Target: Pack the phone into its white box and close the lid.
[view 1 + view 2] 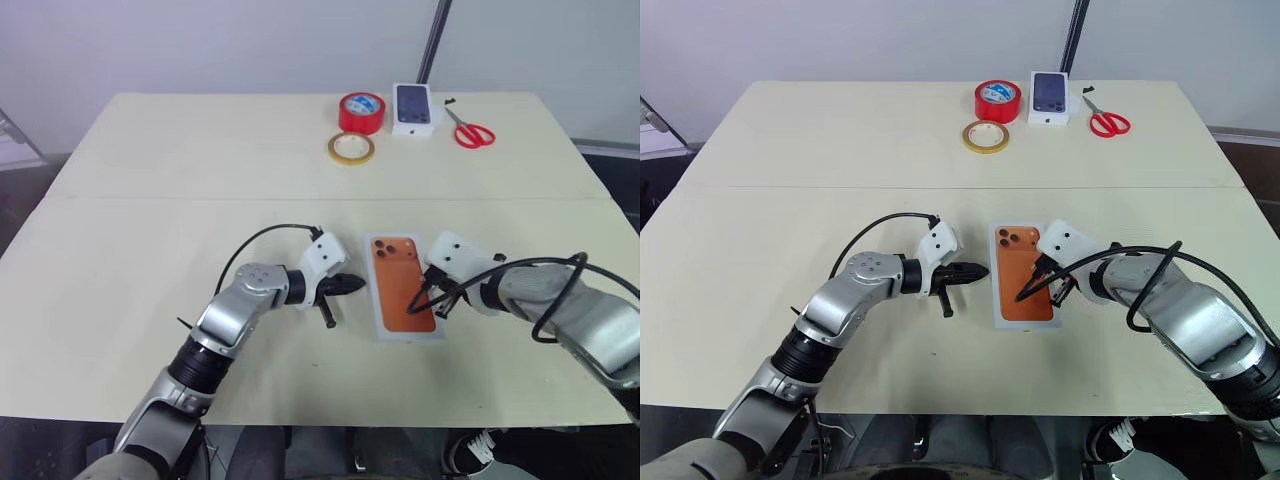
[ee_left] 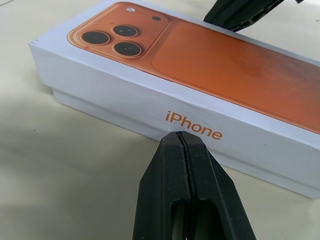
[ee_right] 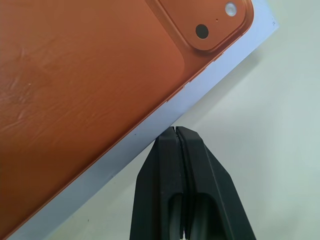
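in the left eye view a pale cream tabletop (image 1: 150, 200) carries a nearly closed white cardboard box with a copper-orange phone picture on its lid (image 1: 403, 287), lying flat near the front edge, between the two arms. the left gripper (image 1: 352, 285), two black fingers pressed together, points sideways at the box's long side, its tip just beside it. the right gripper (image 1: 420, 301) reaches to the box's edge from the other side, fingers clenched with nothing between them. at the far edge stand a red roll of tape (image 1: 361, 112), a flat yellowish tape ring (image 1: 351, 148), a small white box with a dark phone picture on top (image 1: 416, 108) and red-handled scissors (image 1: 470, 131).

in the left wrist view the lid sits not quite fully down over the white base, a thin seam running along the side wall that bears the orange "iphone" lettering (image 2: 194, 127). the shut left fingertips are at that wall; whether they touch it i cannot tell. the other arm's black fingers are at the far edge of the top.

in the right wrist view the shut fingers lie just past the box's white edge, over bare table.
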